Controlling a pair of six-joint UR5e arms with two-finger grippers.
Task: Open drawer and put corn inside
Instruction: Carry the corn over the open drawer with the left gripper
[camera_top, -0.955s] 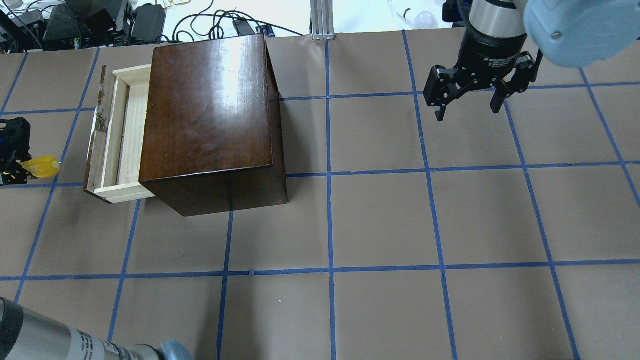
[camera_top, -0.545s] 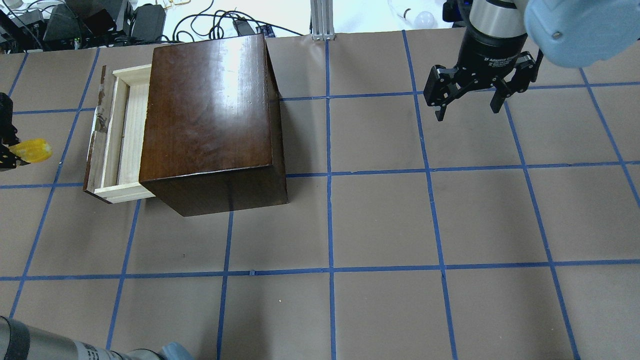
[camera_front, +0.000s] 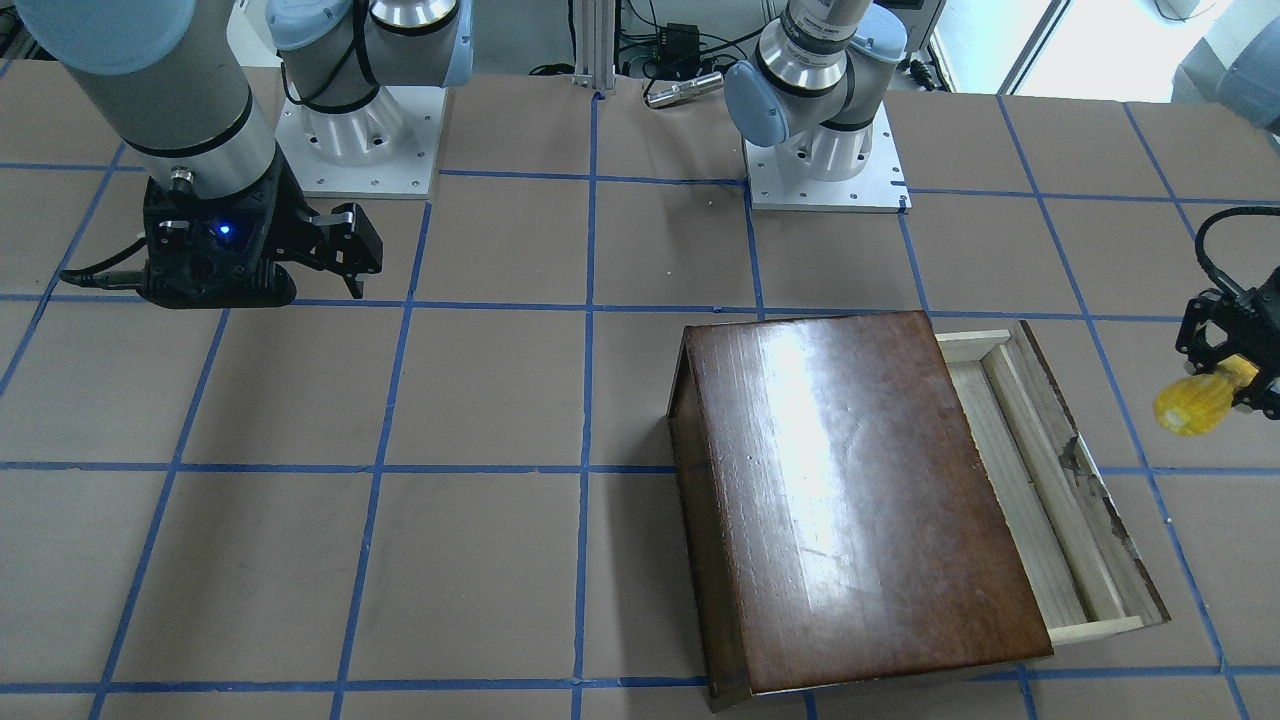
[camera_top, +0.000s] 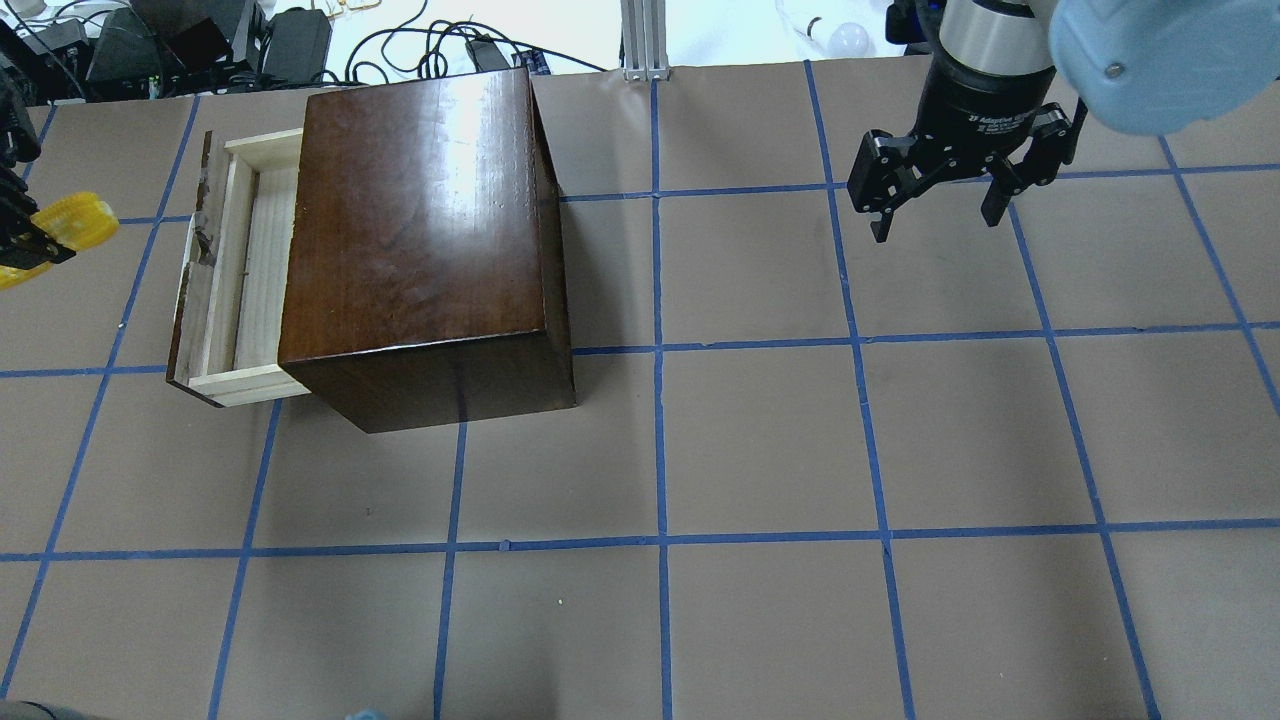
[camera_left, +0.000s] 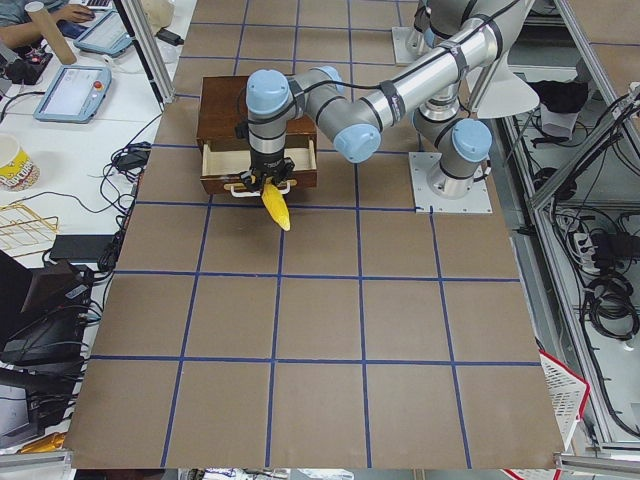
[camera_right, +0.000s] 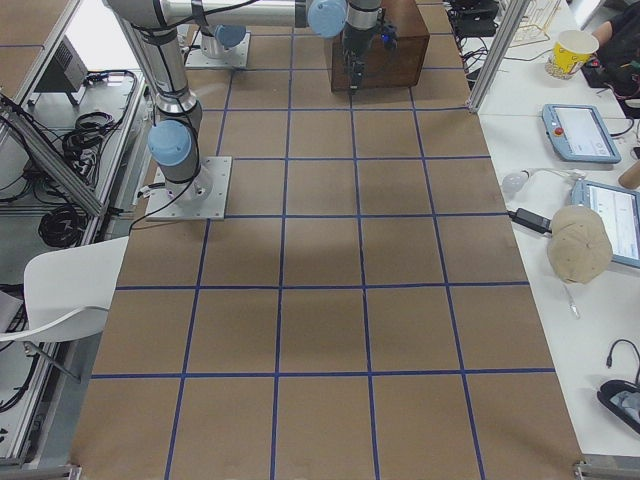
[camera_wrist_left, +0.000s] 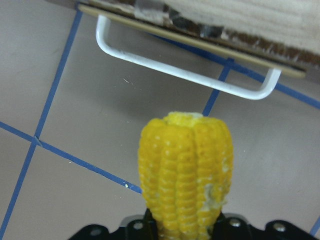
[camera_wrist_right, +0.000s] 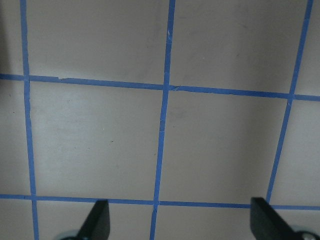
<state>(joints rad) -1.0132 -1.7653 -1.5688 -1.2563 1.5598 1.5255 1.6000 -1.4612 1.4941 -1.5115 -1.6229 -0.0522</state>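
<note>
Aloft, the corn sits clamped near one end in the left gripper, beside the open drawer. Light, stiff and bumpy, it likely grips securely there. The right gripper hangs spread, empty.

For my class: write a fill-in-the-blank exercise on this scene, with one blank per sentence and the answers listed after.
1. The drawer of the dark-brown box stands ____.
2. The left tool is shut on the corn, whose colour is ____.
3. The right tool, jaws apart above the table, holds ____.
4. The handle on the drawer's front is coloured ____.

Missing words: open; yellow; nothing; white.
</note>
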